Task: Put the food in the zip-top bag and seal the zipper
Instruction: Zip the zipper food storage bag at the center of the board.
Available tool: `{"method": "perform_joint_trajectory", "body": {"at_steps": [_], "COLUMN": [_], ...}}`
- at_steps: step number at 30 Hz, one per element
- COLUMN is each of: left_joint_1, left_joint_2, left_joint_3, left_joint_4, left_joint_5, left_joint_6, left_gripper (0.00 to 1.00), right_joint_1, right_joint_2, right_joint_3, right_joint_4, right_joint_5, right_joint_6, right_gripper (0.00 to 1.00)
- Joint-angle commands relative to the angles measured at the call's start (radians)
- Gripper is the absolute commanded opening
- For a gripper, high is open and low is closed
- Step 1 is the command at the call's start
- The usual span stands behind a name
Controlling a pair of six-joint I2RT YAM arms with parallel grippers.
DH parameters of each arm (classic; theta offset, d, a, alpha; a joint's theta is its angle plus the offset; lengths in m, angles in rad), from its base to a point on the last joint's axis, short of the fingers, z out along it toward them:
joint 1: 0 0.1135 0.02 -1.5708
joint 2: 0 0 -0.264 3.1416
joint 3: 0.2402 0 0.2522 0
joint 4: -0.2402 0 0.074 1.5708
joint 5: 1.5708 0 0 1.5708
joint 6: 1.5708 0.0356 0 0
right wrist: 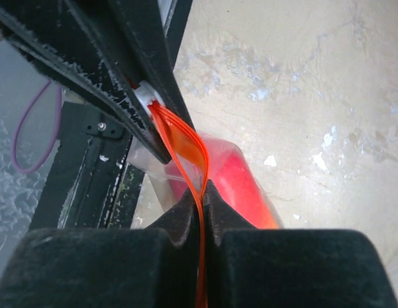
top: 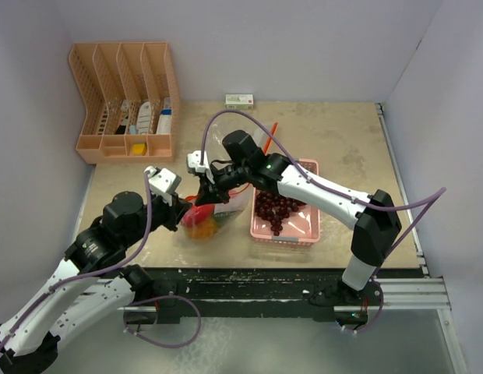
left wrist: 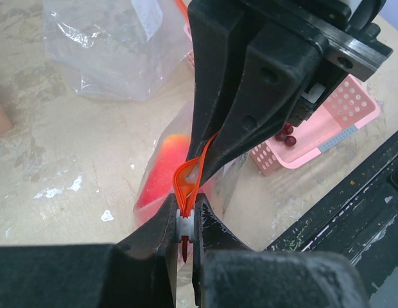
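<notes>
**Two-arm closing of the bag (top: 202, 222), seen from above and from both wrists.**

The bag sits at the near middle of the surface (top: 335, 140), just left of the pink tray (top: 285, 238). It is held up by its orange zipper (right wrist: 186, 144). Whether its bottom rests on the surface cannot be told.

**Left tool (left wrist: 187, 210):** fingers pressed together on the zipper, with a pale tab caught between them.

**Right tool (right wrist: 200, 196):** fingers pressed together on the same zipper, just beside the left tool.

Between the two pinches the orange tracks bow apart in a small loop. That stretch is judged unsealed.

**Food:** red and orange pieces (left wrist: 165, 168) lie inside the bag, low down against the clear film. Dark grapes (top: 276, 206) lie in the tray, outside the bag.

**Progress:** loading is done in part and sealing appears to be under way, though the zipper is not shut along its length. What is left is to press the tracks together from one pinch outward. If the grapes count as food for this bag, they must go in first, which would mean reopening the mouth.
</notes>
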State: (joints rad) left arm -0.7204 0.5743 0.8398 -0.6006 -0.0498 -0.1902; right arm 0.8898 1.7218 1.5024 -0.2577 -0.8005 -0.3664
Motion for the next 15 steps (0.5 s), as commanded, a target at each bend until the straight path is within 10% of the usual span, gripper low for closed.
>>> {"method": "perform_joint_trajectory", "body": {"at_steps": [1, 15], "left_joint_1": [0.005, 0.006], "left_joint_2": [-0.031, -0.176], "left_joint_3": [0.028, -0.074], "left_joint_4": [0.089, 0.156], "left_joint_5": [-0.018, -0.012], "left_joint_6": [0.003, 0.070], "left_gripper": [0.01, 0.42], "right_joint_1": [-0.009, -0.042], "right_joint_2": [-0.047, -0.121], "right_joint_3": [0.002, -0.034], "right_joint_4": [0.058, 0.129], "right_joint_5": [0.090, 0.034], "right_joint_6": [0.095, 0.204], "right_gripper": [0.00, 0.00]}}
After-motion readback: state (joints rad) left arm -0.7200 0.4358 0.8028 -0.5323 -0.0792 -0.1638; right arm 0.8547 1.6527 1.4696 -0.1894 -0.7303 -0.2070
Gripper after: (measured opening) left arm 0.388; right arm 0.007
